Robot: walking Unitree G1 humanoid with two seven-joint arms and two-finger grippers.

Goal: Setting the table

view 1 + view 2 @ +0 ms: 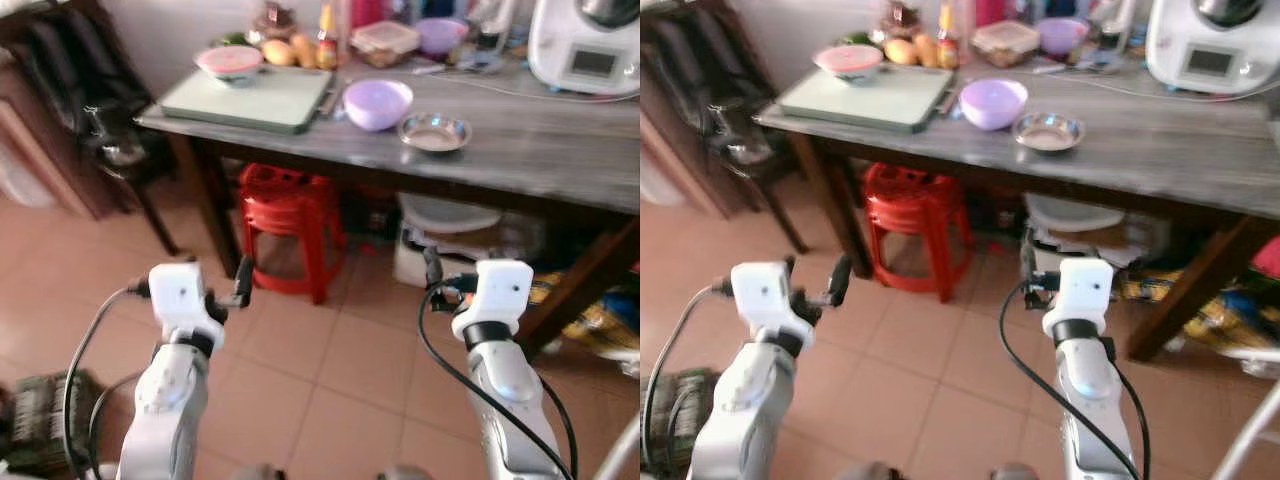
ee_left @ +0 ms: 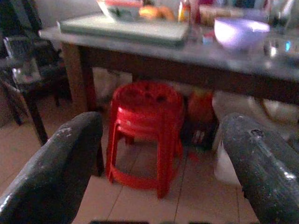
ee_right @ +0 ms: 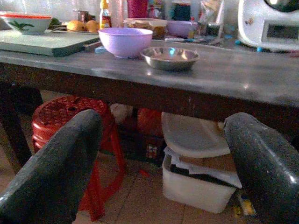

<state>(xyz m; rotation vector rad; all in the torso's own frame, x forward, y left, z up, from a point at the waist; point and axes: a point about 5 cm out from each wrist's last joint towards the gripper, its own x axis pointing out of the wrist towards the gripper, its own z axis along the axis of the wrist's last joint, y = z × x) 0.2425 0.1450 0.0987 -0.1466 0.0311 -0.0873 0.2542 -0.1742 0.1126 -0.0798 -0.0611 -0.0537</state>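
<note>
A dark chair (image 1: 105, 130) stands at the far left beside the grey desk (image 1: 540, 150). On the desk's left end lies a pale green cutting board (image 1: 250, 98), and a white bowl with a red rim (image 1: 229, 62) sits on its far corner. Behind the board are some yellowish fruits (image 1: 291, 50) and a bottle with a yellow cap (image 1: 326, 38). Just right of the board rests a lilac bowl (image 1: 377, 103), and next to it a shallow metal dish (image 1: 434, 132) (the two are close but apart). Further back stand a lidded container (image 1: 385, 40) and a second purple bowl (image 1: 441, 34); a white kitchen appliance (image 1: 585, 45) occupies the right end.

Under the desk, a stack of red plastic stools (image 1: 288, 225) sits on the tiled floor (image 1: 330, 370), and to its right a white bin with a lid (image 1: 450, 240).

The left pincer (image 1: 243, 281) is held low in front of the desk, fingers (image 2: 56, 172) spread apart and empty. The right pincer (image 3: 163, 163) is likewise raised short of the desk edge, its fingers (image 3: 261, 163) wide apart, holding nothing.
</note>
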